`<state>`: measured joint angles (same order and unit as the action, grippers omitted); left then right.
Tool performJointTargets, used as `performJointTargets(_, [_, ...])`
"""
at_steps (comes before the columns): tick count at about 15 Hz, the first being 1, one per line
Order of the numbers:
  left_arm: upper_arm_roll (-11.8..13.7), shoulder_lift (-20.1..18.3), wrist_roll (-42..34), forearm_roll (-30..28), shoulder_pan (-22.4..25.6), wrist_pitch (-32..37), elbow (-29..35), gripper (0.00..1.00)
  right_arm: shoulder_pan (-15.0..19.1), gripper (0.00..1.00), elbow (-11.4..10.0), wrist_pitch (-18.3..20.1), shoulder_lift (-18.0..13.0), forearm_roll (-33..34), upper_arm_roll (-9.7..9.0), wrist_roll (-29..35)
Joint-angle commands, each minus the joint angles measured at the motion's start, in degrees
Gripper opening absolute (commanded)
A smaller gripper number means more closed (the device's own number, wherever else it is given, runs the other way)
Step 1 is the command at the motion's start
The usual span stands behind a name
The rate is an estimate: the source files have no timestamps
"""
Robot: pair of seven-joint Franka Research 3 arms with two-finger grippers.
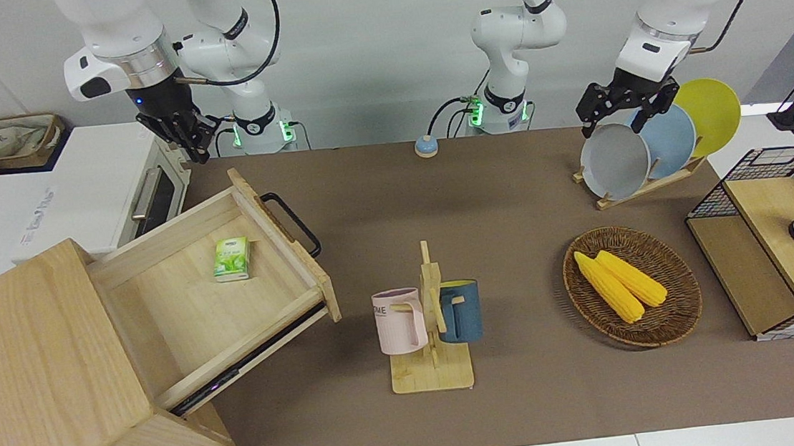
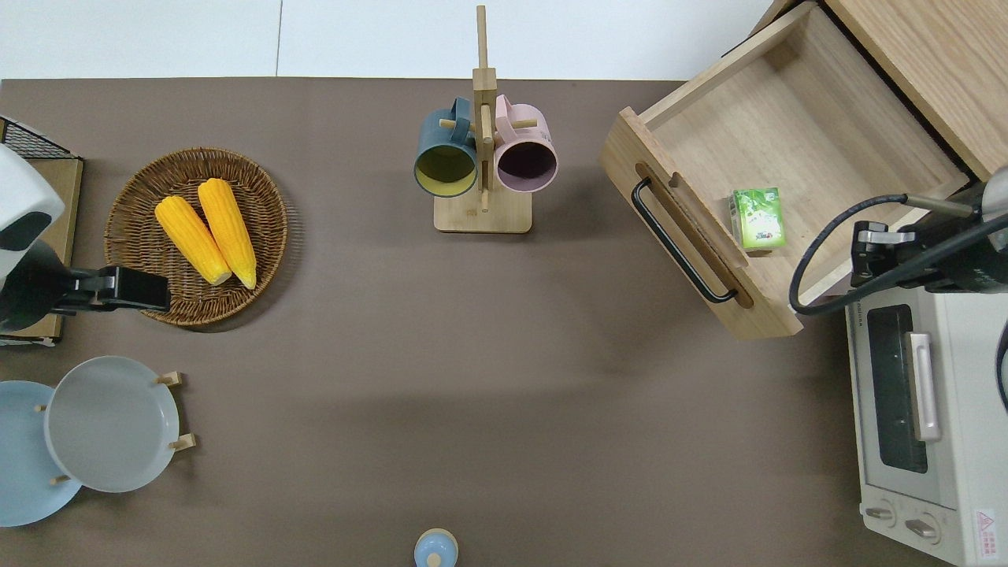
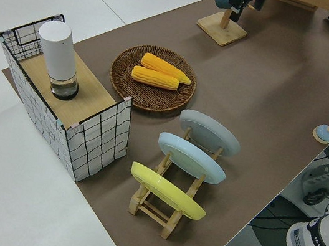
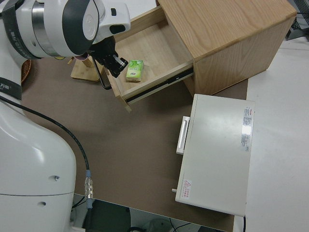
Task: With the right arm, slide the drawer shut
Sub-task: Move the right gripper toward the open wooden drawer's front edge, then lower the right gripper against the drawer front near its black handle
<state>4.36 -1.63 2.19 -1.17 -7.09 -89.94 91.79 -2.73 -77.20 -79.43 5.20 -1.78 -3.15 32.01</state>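
The drawer [image 1: 181, 306] [image 2: 795, 118] [image 4: 149, 53] stands pulled far out of the pale wooden cabinet [image 1: 29, 370] [image 2: 937, 55]. Its black bar handle [image 1: 294, 225] [image 2: 679, 242] faces the middle of the table. A small green packet [image 1: 231, 259] [image 2: 758, 218] lies on the drawer floor. My right gripper [image 1: 194, 144] [image 2: 862, 260] [image 4: 119, 65] hangs in the air over the drawer's side wall next to the white toaster oven [image 2: 937, 409], away from the handle and holding nothing. The left arm is parked, its gripper [image 1: 621, 113] open.
A mug tree [image 1: 428, 321] with a pink and a blue mug stands mid-table, close to the drawer's front. Toward the left arm's end are a wicker basket [image 1: 678, 313] with corn, a plate rack [image 1: 649, 150] and a wire-mesh box [image 1: 787, 246].
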Motion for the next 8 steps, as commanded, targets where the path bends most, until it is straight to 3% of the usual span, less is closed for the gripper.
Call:
performJointTargets(1, [0.21,-0.48,-0.08,0.73,-0.21,0.82,-0.12,1.00,-0.88,0.000,0.65,0.68,0.34,-2.08,-0.10,6.38])
performJointTargets(6, [0.21,-0.48,-0.08,0.73,-0.21,0.82,-0.12,1.00,-1.75,0.000,-1.72,-2.91,0.16,-2.08,-2.21,20.96])
performJointTargets(8, [0.21,-0.48,-0.08,0.73,-0.21,0.82,-0.12,1.00,-2.81,0.000,-3.91,-5.37,-0.28,-2.08,-2.74,25.98])
